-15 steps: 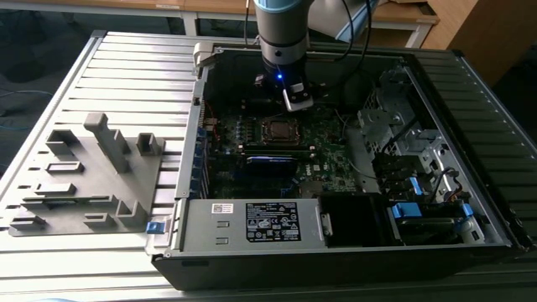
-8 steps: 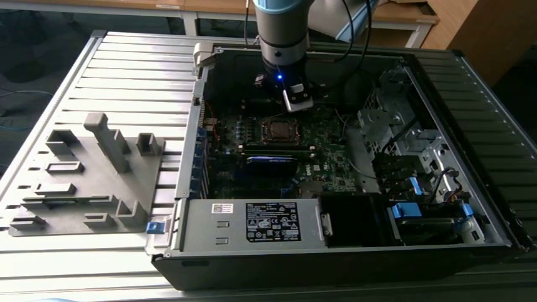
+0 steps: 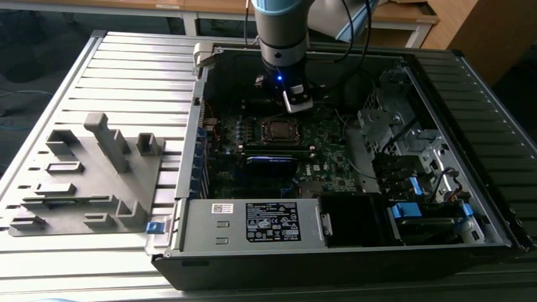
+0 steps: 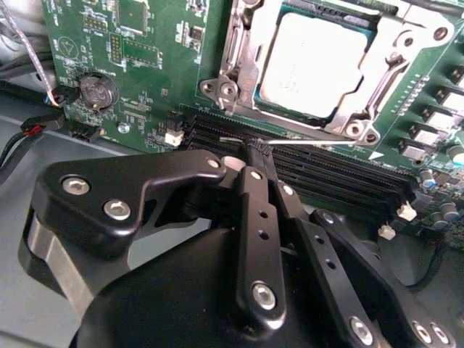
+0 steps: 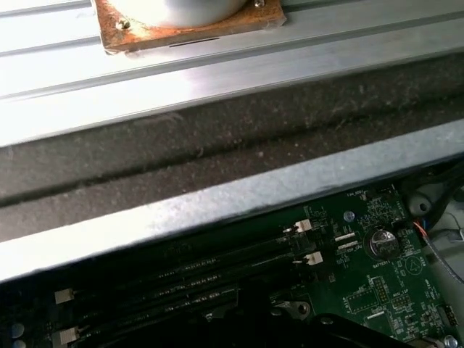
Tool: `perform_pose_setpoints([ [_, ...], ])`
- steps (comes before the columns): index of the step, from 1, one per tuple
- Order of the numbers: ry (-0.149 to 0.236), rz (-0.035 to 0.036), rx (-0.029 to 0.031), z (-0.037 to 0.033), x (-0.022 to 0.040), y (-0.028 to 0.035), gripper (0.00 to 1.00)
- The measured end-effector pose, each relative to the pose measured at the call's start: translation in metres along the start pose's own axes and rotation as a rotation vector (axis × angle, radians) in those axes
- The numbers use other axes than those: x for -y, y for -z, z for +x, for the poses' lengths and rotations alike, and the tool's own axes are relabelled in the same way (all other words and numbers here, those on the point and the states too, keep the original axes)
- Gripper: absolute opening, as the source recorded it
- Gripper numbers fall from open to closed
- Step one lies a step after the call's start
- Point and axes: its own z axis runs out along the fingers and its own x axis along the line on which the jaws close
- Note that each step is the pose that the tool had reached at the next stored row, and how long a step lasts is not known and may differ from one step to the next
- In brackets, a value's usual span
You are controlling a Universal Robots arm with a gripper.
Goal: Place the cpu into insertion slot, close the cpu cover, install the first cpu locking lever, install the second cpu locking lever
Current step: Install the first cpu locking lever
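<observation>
The cpu [image 4: 312, 65] is sitting in its socket [image 4: 217, 88] with the cpu cover [image 4: 243, 43] lying shut around it, at seven o'clock of the pincer [image 3: 298, 102] in the exterior view; those two steps are looking done. The pincer is pressing together at the end of a thin locking lever [image 4: 326, 143]; the lever latching is seemingly under way, not yet finished.

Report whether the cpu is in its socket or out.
In. In the second wrist view the cpu lies flat in the socket, the cpu cover framing it.
</observation>
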Motion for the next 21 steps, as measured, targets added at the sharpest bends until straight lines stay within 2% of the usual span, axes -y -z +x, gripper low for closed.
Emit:
perform_pose_setpoints([
  [7,0.000,-0.0006,0.0017,0.0003,0.0001,-0.0002,0.11],
  [14,0.001,-0.0017,0.0053,0.0044,0.0017,-0.0010,0.11],
  [19,0.004,-0.0043,0.0141,0.0060,0.0033,-0.0052,0.11],
  [21,0.004,-0.0044,0.0150,0.0061,0.0034,-0.0056,0.11],
])
